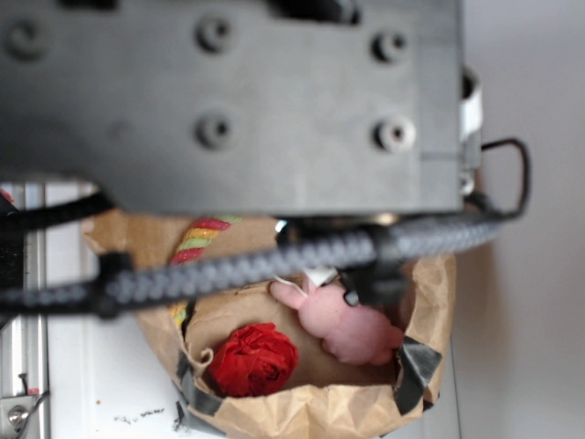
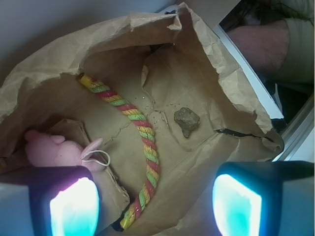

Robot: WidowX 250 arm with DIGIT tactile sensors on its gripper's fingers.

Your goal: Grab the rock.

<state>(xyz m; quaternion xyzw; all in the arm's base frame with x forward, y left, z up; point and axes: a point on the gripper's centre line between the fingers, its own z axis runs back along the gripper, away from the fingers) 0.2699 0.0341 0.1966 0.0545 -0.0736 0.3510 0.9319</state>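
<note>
Rock (image 2: 187, 120) only in wrist view

In the exterior view the blurred arm (image 1: 228, 101) and cable (image 1: 247, 261) hide the rock and most of the rope (image 1: 203, 236); the wrist view crops the glowing fingers (image 2: 74, 206).

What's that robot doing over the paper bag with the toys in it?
The robot arm hangs over an open brown paper bag. Its gripper is open and holds nothing; the jaws stand apart above the bag. Inside lie a small rock, a striped rope, a pink plush bunny and a red ball. The rock lies untouched on the bag's floor, to one side of the rope.
</note>
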